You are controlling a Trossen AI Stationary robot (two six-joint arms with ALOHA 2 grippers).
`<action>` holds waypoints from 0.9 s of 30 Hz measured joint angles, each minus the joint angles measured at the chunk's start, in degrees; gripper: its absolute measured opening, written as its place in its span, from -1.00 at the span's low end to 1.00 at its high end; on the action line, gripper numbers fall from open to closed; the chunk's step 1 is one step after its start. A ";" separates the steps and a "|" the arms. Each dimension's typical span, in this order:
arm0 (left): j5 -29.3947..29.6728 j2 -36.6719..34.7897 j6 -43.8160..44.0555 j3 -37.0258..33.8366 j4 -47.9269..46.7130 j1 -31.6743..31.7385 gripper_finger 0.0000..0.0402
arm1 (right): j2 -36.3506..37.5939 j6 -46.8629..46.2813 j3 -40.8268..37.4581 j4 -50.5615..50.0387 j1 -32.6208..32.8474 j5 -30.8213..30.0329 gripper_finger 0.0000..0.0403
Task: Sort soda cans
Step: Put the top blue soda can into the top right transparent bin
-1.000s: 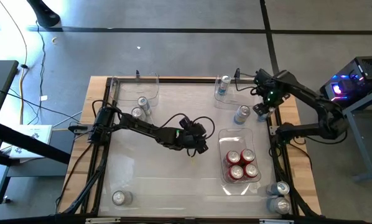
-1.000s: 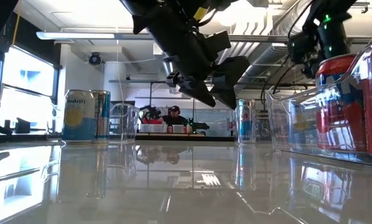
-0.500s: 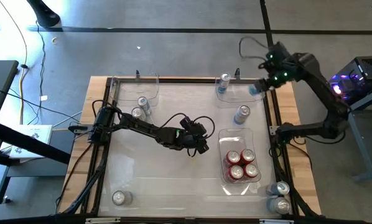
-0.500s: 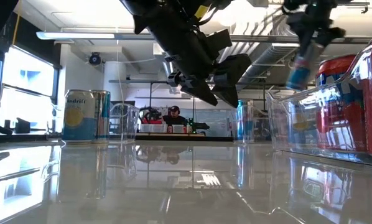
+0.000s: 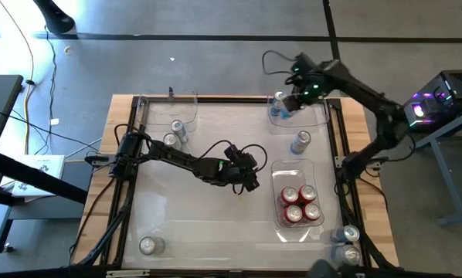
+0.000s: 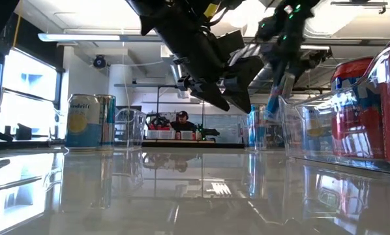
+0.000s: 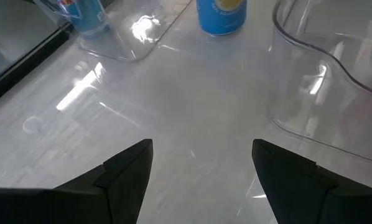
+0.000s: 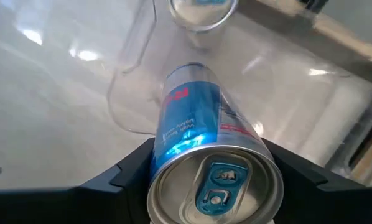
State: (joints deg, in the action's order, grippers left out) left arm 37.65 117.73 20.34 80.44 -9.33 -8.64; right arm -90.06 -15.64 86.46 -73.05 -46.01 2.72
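Across the glossy table (image 5: 215,216), the right hand (image 5: 287,103) grips a blue soda can (image 8: 192,118) above what appears to be the far bin (image 5: 312,122); the left hand (image 5: 246,181) waits mid-table, fingers apart.

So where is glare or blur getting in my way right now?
Low view: the glossy table mirrors the ceiling lights, and the right hand is smeared by motion. Left wrist view: bright streaks on the table beside the clear bin. Right wrist view: the held blue can is sharp, and the can beyond it is washed out.
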 joint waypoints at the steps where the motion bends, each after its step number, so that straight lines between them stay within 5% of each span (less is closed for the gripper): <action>1: -0.13 0.00 0.00 0.00 -0.10 0.00 0.34 | -1.41 -0.01 0.00 0.22 0.59 -0.24 0.09; 21: -0.22 -0.01 0.02 0.00 -0.31 0.00 0.34 | -15.58 -2.06 4.59 3.39 3.38 -1.16 0.09; 27: -0.22 -0.02 0.02 0.00 -0.30 0.00 0.34 | -15.61 -1.19 4.59 4.10 3.38 -1.13 0.43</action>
State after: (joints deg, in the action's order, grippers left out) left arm 37.43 117.71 20.36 80.44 -9.63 -8.64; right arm -105.67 -16.83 91.05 -68.95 -42.63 1.58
